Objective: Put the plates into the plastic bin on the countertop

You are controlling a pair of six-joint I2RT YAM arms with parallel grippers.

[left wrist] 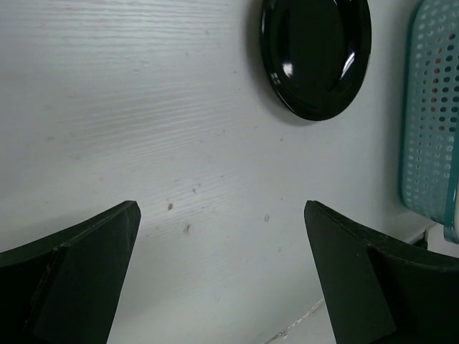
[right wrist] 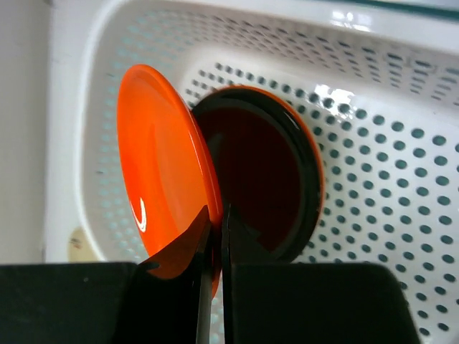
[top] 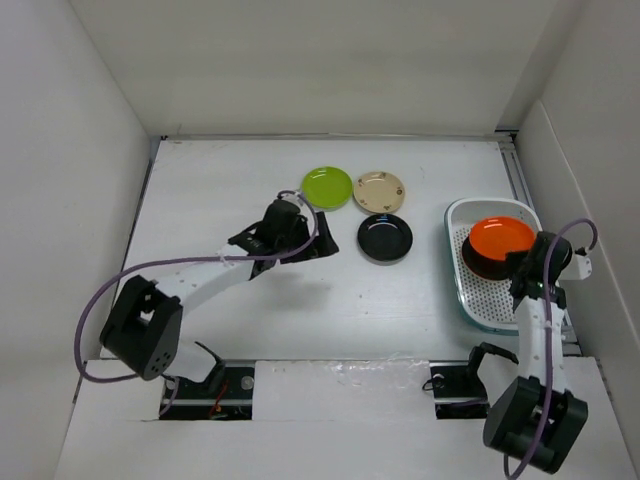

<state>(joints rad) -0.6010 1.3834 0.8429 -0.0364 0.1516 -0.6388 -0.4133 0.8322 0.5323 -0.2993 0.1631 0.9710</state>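
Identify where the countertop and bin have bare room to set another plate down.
Bare: the countertop strip between the black plate and the plastic bin, and the bin's near end. Crowded: the bin's far end, under the orange plate.

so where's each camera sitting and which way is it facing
top external: above and behind the arms, looking down on the countertop; both arms show
left wrist: low over the countertop, facing the black plate and the plastic bin; the open left gripper shows
right wrist: looking into the bin; the right gripper is shut on the orange plate
shared: all three show the bin
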